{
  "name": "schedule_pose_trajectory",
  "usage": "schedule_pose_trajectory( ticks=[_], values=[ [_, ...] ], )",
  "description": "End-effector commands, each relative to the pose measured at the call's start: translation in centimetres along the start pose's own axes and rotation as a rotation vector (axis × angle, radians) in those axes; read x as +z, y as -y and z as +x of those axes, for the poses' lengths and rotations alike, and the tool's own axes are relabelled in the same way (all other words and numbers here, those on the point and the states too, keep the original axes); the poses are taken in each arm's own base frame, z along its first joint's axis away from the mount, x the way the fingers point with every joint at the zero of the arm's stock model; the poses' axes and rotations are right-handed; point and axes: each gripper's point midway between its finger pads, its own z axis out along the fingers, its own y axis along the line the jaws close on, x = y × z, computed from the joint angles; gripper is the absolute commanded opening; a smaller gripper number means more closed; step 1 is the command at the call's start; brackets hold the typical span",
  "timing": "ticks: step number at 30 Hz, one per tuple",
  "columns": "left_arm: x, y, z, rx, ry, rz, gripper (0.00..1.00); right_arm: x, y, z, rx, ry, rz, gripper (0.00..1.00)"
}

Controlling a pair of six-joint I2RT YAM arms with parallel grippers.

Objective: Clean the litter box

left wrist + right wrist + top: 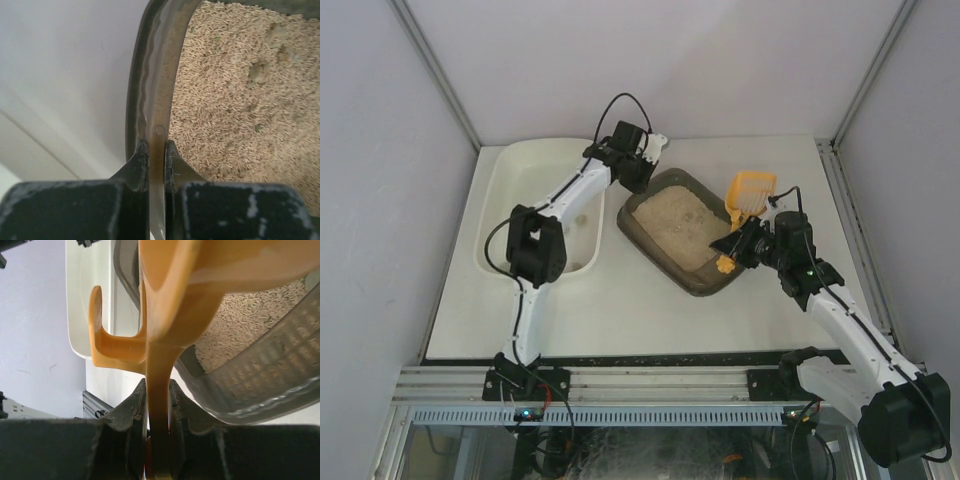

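**Left gripper.** The left gripper is clamped on the rim of the litter box. One finger bears on the outer face of the wall and the other on the inner face, beside the litter. In the top view, the left gripper holds the far-left short side of the box, between its corners. The left arm reaches this side across the white tub.

**Right gripper.** The right gripper is closed on the flat handle of the orange scoop. A hook branches off the handle just past the fingertips. In the top view, the right gripper sits at the right-hand corner of the box. The slotted head of the scoop points toward the far edge, just outside the rim. It cannot be determined whether the head touches the box or the tabletop.

**Litter box.** The litter box stands near the middle of the tabletop, somewhat toward the far edge, and is turned diagonally. It holds beige pellet litter, with a few clumps on the surface.

**White tub.** The tub stands toward the far-left corner, along the left edge of the tabletop. Its right side is just beside the box.
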Motion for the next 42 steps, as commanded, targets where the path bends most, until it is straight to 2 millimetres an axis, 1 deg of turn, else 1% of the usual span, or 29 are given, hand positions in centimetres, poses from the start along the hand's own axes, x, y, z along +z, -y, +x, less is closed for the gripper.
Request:
schedule_pose_trajectory(
  ticks=[1,4,6,8,9,11,13,16,18,21,24,25,27,29,30,31,33,34,35,37,38,39,40,42],
  values=[
    [-4.9,2.4,2.3,-0.415,-0.081,-0.053,0.00,-0.6,-1.8,-1.1,-0.028,0.045,-0.072,0.00],
    [-6.9,2.0,4.2,-0.520,-0.148,-0.171,0.00,-0.5,-2.0,-0.9,-0.023,0.029,-0.085,0.00],
    [-7.9,2.9,5.1,-0.565,-0.202,-0.186,0.00,-0.5,-2.2,-0.5,-0.018,0.001,-0.103,0.00],
    [-8.8,4.3,6.5,-0.648,-0.261,-0.165,0.00,-0.2,-2.1,-0.2,-0.007,-0.027,-0.103,0.00],
    [-9.0,5.3,7.2,-0.697,-0.292,-0.136,0.00,-0.1,-1.9,0.0,-0.002,-0.036,-0.094,0.00],
    [-9.4,7.7,8.8,-0.786,-0.367,-0.057,0.00,0.2,-1.7,0.2,0.008,-0.055,-0.088,0.00],
    [-9.8,10.1,10.0,-0.871,-0.423,0.029,0.00,0.5,-1.8,0.4,0.018,-0.082,-0.089,0.00],
    [-10.6,12.9,10.3,-0.937,-0.445,0.108,0.00,0.8,-1.8,0.7,0.035,-0.127,-0.083,0.00],
    [-11.3,14.0,10.0,-0.951,-0.431,0.125,0.00,1.0,-2.0,0.8,0.041,-0.147,-0.084,0.00],
    [-12.5,15.2,9.8,-1.026,-0.423,0.148,0.00,1.4,-2.3,1.0,0.054,-0.186,-0.087,0.00],
    [-13.4,15.8,10.0,-1.100,-0.413,0.139,0.00,1.7,-2.6,1.3,0.081,-0.245,-0.070,0.00],
    [-13.6,16.1,10.5,-1.116,-0.414,0.131,0.00,1.8,-2.7,1.3,0.089,-0.262,-0.061,0.00],
    [-14.4,16.9,10.6,-1.134,-0.387,0.136,0.01,2.0,-2.6,1.5,0.116,-0.302,-0.036,0.00],
    [-14.9,17.7,10.6,-1.143,-0.364,0.135,0.08,2.1,-2.5,1.8,0.140,-0.346,-0.005,0.00],
    [-15.1,17.9,10.6,-1.145,-0.340,0.133,0.13,2.1,-2.3,2.0,0.146,-0.369,0.019,0.00],
    [-15.4,18.3,10.4,-1.146,-0.320,0.137,0.16,2.1,-1.9,2.4,0.147,-0.396,0.049,0.00],
    [-15.9,19.2,9.6,-1.145,-0.298,0.169,0.19,1.7,-1.4,2.7,0.137,-0.429,0.104,0.00],
    [-16.2,19.7,9.2,-1.140,-0.295,0.189,0.23,1.2,-1.1,3.1,0.139,-0.450,0.131,0.00],
    [-16.5,20.2,8.7,-1.129,-0.287,0.211,0.30,0.9,-1.2,3.3,0.135,-0.464,0.141,0.00],
    [-17.3,20.7,7.5,-1.099,-0.262,0.239,0.46,0.1,-1.2,3.8,0.137,-0.504,0.157,0.00],
    [-17.8,20.8,6.8,-1.082,-0.243,0.249,0.57,-0.3,-1.3,4.1,0.137,-0.531,0.164,0.00],
    [-18.2,20.3,6.1,-1.049,-0.211,0.242,0.70,-0.9,-1.2,4.6,0.139,-0.562,0.184,0.00],
    [-18.8,19.6,5.0,-1.004,-0.166,0.230,0.76,-1.4,-1.1,5.0,0.128,-0.586,0.203,0.00],
    [-20.3,17.4,1.8,-0.905,-0.045,0.209,0.81,-2.4,-0.9,6.0,0.110,-0.641,0.246,0.00]
  ],
)
